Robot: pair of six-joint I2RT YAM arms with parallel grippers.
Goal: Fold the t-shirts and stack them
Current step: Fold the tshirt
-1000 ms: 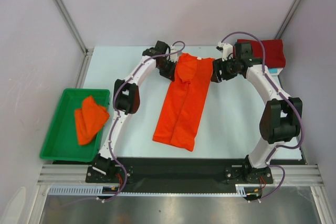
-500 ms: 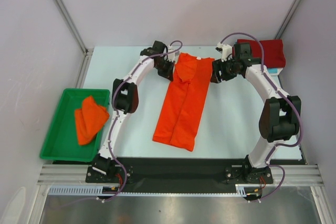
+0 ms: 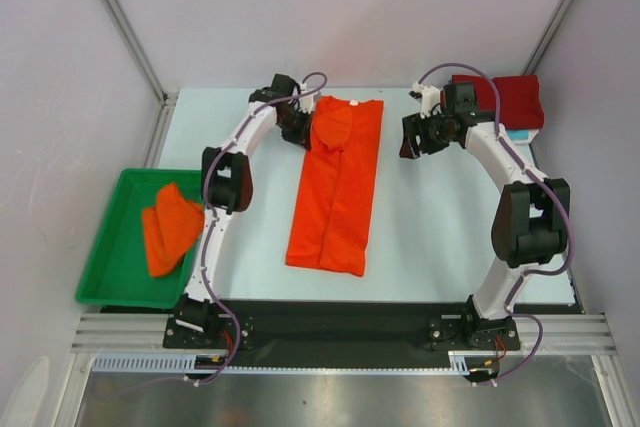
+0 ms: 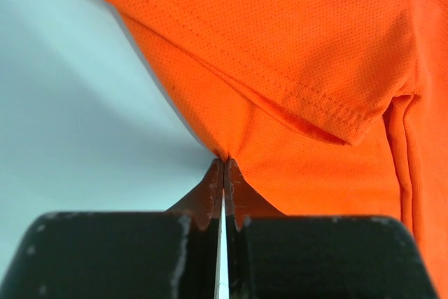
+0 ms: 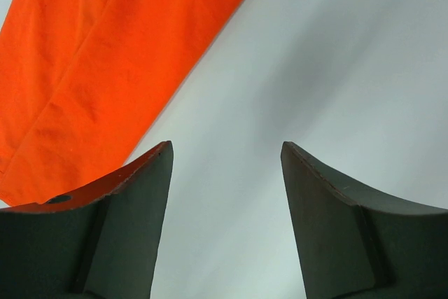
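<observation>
On the pale, matte table (image 3: 440, 217), enclosed by white panels (image 3: 350, 7), I record one orange t-shirt (image 3: 335, 197) folded into a long strip at centre. Fine mesh knit, stitched hem. My left gripper (image 4: 224, 166) is pinched closed on its edge; my right gripper (image 5: 225, 166) stands spread above bare tabletop beside it.

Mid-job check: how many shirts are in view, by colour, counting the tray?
Bright orange cloth t-shirts: 2 (long flat one, bunched one in green plastic tray)
Dark red cloth t-shirt: 1
Light turquoise cloth, only an edge showing: 1
Total: 4
</observation>
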